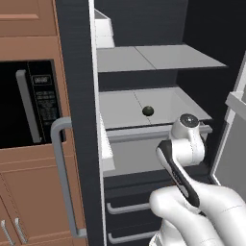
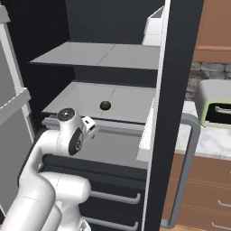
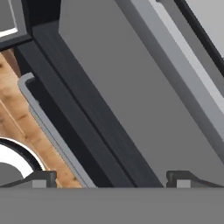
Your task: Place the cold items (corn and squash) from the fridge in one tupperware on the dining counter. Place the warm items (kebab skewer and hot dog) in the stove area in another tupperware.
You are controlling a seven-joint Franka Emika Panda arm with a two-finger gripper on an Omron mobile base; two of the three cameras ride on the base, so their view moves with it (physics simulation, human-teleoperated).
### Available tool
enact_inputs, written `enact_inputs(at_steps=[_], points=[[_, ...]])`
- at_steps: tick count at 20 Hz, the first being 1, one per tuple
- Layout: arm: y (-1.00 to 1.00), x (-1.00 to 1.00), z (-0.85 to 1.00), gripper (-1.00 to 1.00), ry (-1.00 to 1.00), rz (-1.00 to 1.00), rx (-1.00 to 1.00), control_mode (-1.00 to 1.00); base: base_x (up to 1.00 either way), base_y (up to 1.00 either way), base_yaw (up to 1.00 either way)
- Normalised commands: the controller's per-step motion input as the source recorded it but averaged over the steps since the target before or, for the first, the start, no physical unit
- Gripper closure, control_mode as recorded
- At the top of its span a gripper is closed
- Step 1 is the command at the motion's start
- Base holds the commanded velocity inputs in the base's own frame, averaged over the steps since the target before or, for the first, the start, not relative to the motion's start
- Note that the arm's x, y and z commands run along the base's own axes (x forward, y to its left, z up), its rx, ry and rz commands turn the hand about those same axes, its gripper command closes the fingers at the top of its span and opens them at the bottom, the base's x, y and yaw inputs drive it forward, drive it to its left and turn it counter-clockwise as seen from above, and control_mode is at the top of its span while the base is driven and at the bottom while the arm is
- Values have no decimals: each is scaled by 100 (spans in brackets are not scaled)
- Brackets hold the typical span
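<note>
Fridge (image 1: 144, 57) open, dark inside, two light grey shelves, one pale drawer; one small dark round item (image 1: 148, 111) at shelf's centre; gripper (image 3: 111, 179) spread wide, empty.

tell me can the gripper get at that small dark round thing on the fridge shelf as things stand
Probably yes. The fridge doors stand open and the dark round thing sits alone on the shelf, nothing in front. The open gripper points down at the lower fridge front, so the arm must lift first.
</note>
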Motion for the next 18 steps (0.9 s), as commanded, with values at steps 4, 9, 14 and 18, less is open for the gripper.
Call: enact_inputs(at_steps=[4, 9, 14, 18], points=[[0, 39, 25, -100, 0, 0, 6, -100, 0, 0, 0], [-3, 29, 39, -100, -3, -2, 26, -100, 0, 0, 0], [0, 18, 50, -100, -8, -13, 26, -100, 0, 0, 0], [4, 28, 45, -100, 1, -25, 14, -100, 0, 0, 0]])
